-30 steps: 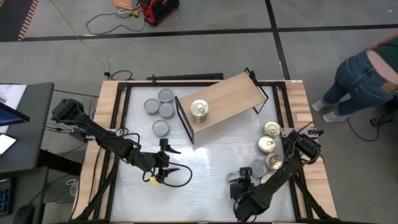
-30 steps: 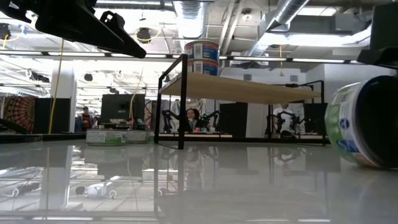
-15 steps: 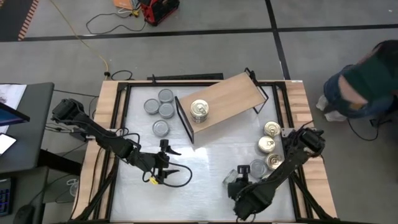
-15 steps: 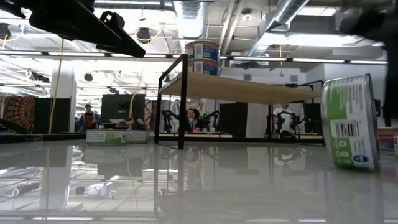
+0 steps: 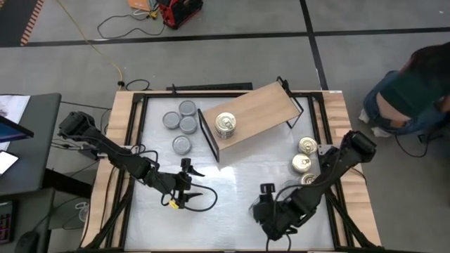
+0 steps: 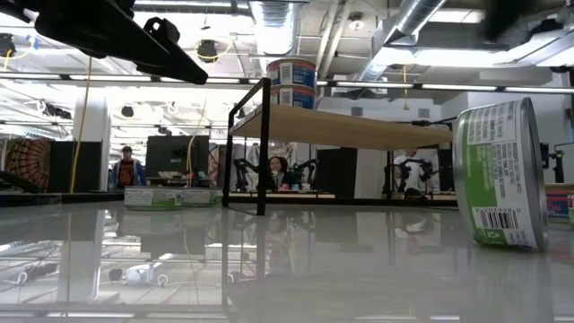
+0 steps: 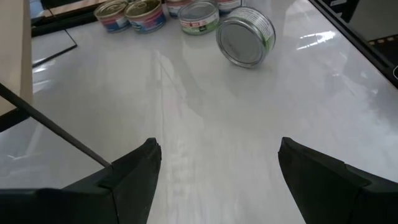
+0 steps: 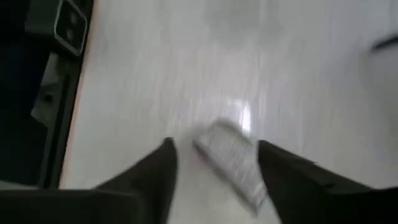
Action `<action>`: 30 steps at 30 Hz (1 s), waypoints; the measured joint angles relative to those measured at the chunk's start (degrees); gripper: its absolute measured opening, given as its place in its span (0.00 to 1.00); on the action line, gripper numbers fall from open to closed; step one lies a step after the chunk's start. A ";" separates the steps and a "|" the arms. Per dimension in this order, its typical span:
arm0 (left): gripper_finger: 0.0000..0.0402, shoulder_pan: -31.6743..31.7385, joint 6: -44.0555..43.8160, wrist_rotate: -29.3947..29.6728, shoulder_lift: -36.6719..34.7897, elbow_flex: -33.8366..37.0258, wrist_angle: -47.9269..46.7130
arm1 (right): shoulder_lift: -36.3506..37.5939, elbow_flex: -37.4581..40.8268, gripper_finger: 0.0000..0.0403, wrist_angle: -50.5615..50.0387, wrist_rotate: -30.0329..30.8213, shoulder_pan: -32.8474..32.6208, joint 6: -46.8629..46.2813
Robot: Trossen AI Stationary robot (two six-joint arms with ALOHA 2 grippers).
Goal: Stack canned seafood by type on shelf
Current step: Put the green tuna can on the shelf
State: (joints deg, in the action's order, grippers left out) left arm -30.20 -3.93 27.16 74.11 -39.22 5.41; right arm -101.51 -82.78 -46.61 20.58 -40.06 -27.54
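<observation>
From the high view I see the shelf [image 5: 247, 114] sitting tilted near the back of the table with a stack of tins [image 5: 225, 125] at its left end, four grey-topped tins [image 5: 181, 125] to its left, and gold-lidded tins [image 5: 304, 156] by the right edge. My left gripper [image 5: 191, 186] hovers over the front-left of the table, jaws wide apart and empty; my right gripper [image 5: 264, 205] is front-centre. In the low view a green-labelled tin [image 6: 499, 175] stands on its rim on the white tabletop [image 6: 269, 260]. Left wrist view shows that same tin [image 7: 246, 36] on edge, well apart from my fingers [image 7: 134, 171]. In the right wrist view the tin [image 8: 230, 158] sits between my spread fingers [image 8: 155, 171], not clamped as far as I can tell
</observation>
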 joint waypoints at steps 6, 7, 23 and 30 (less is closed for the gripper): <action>0.77 0.00 -0.33 -0.01 0.00 0.00 0.02 | -0.29 0.00 0.91 2.80 -4.36 3.33 7.18; 0.77 0.01 -0.32 -0.04 0.00 0.00 0.02 | -0.68 0.00 0.91 2.93 -6.52 4.33 8.11; 0.77 -0.07 -5.98 -11.54 -5.87 0.00 -3.59 | -2.89 0.16 0.85 -7.97 -17.00 9.34 29.70; 0.77 -0.07 -6.00 -11.15 -6.73 0.00 -4.47 | -2.82 3.38 0.75 -7.15 -14.56 9.72 37.19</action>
State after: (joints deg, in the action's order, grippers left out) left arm -30.26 -9.93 16.01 67.37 -39.22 0.94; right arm -104.33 -79.40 -53.76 6.02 -30.34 9.65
